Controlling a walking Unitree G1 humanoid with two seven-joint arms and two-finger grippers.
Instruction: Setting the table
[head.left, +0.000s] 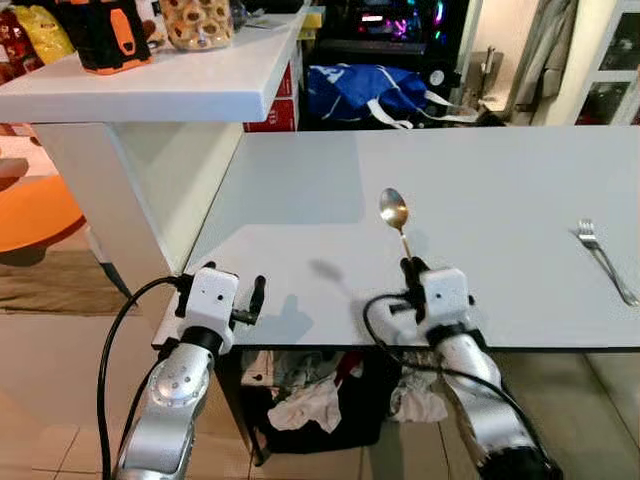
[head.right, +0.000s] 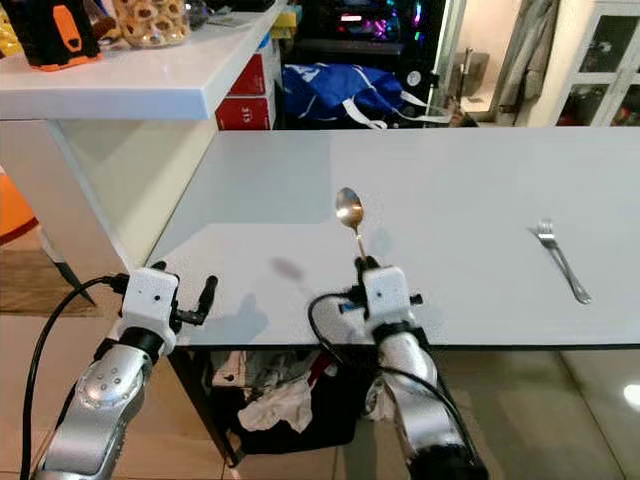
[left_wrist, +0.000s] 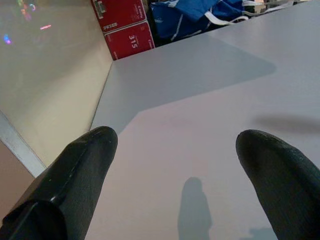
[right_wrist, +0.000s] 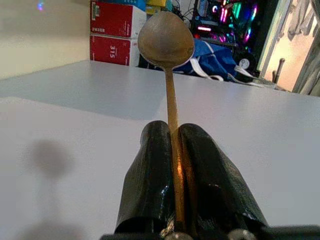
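A metal spoon (head.left: 394, 211) stands bowl-up above the white table (head.left: 480, 180), its handle pinched between the fingers of my right gripper (head.left: 410, 266) near the table's front edge. In the right wrist view the spoon (right_wrist: 166, 40) rises straight out of the shut fingers (right_wrist: 150, 170). A fork (head.left: 604, 258) lies flat on the table at the far right. My left gripper (head.left: 256, 297) hovers at the table's front left corner, open, with nothing between its fingers (left_wrist: 80, 175).
A white shelf (head.left: 150, 90) with a jar and an orange-black item overhangs the table's left side. A blue bag (head.left: 365, 92) and red boxes (left_wrist: 122, 27) lie behind the table. Crumpled cloth (head.left: 310, 400) sits under it.
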